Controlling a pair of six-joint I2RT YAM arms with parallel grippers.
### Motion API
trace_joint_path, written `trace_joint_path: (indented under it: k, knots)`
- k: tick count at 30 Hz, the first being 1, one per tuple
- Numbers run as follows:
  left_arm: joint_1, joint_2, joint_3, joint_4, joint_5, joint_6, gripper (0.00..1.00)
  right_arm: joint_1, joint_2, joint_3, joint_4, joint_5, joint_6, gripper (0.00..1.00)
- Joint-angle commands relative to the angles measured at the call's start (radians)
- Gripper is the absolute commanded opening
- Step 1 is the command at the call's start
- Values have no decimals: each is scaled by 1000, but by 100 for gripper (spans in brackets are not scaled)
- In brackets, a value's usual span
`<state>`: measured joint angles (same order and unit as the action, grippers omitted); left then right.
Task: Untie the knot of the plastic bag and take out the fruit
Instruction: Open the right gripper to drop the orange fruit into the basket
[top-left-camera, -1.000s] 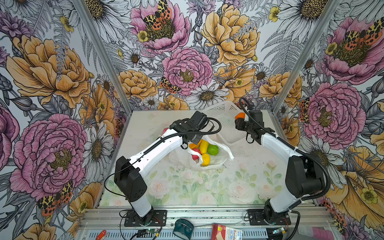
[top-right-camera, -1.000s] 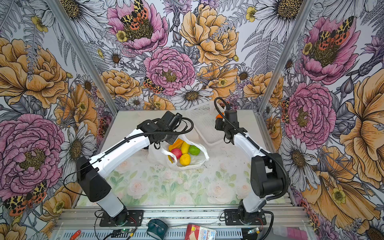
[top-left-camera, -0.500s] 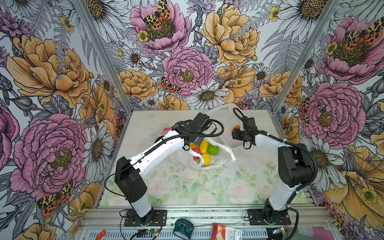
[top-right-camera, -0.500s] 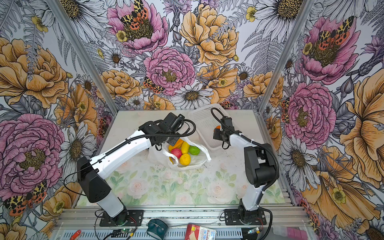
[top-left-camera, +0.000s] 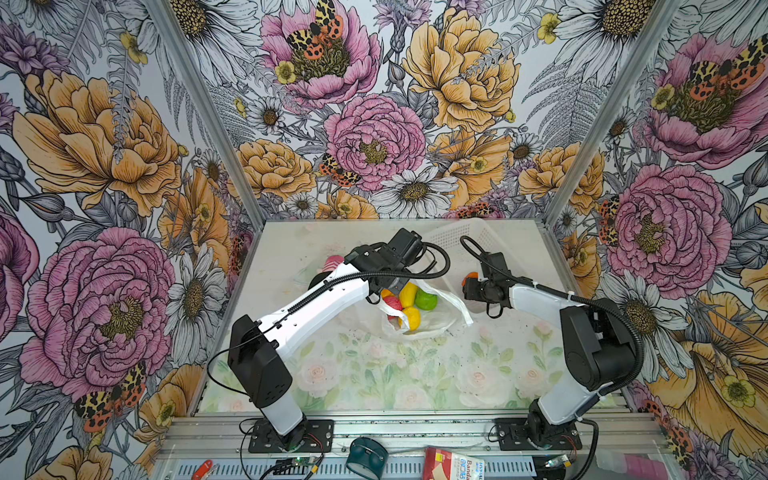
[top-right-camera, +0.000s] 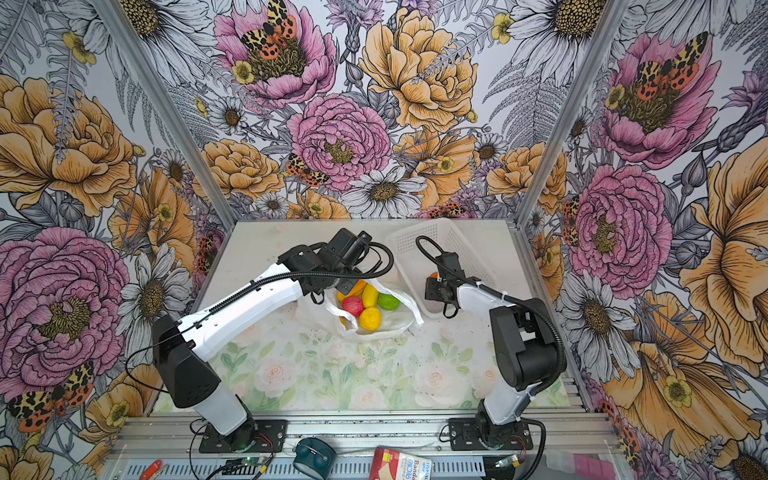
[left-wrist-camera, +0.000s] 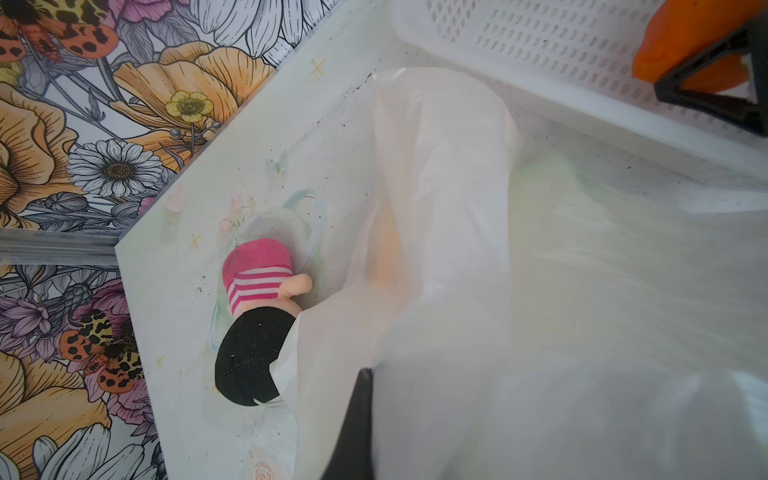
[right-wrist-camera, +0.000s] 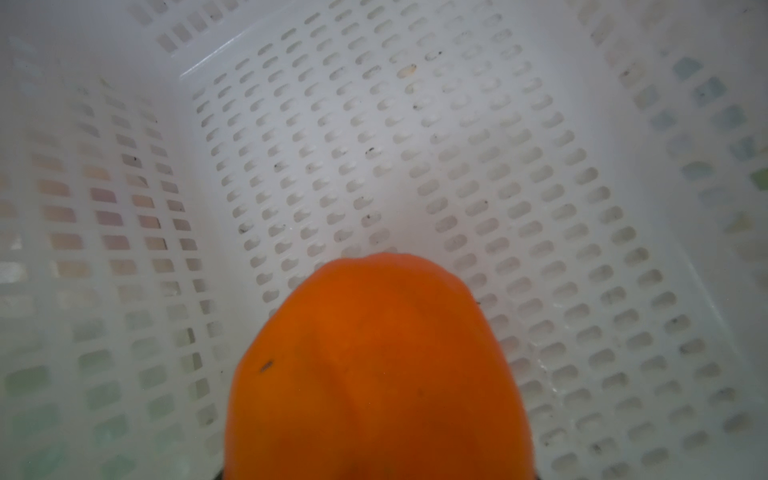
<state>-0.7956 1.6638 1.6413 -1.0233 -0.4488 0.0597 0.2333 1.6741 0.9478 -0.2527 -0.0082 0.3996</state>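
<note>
Okay, I see plastic bag (top-left-camera: 440, 322) open: left end effector (top-right-camera: 332, 289) pinching it, right end effector (top-left-camera: 467, 286) gripping orange fruit (right-wrist-camera: 374, 374) over basket (top-left-camera: 457, 239); more fruit (top-left-camera: 424, 300) inside.

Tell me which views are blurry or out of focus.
Right wrist view: the orange fruit is soft, too close to the lens; the basket is sharper. Left wrist view: the plastic bag is a washed-out haze, the striped toy is crisp. Both top views: sharp and evenly lit.

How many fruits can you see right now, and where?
6. In the plastic bag: green fruit, red fruit, far yellow fruit, near yellow fruit, yellow-orange fruit. The right gripper holds the orange fruit over the basket. More may hide under the bag.
</note>
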Motion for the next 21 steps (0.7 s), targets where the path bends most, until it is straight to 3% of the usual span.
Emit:
trace_joint_path:
  k: [1, 6, 13, 16, 21]
  knots:
    - [16, -26, -3, 2, 33, 6, 0, 6, -42, -7, 29, 42, -10, 57]
    - [24, -28, -6, 3, 36, 7, 0, 5, -119, -66, 104, 41, -16, 76]
    - [33, -8, 0, 0, 73, 4, 0, 23, -291, -201, 225, 34, -31, 82]
    - [34, -15, 1, -1, 71, 3, 0, 23, -451, -307, 283, 34, -22, 82]
    - [32, -15, -3, 0, 46, 5, 0, 52, -812, -448, 324, -67, -28, 79]
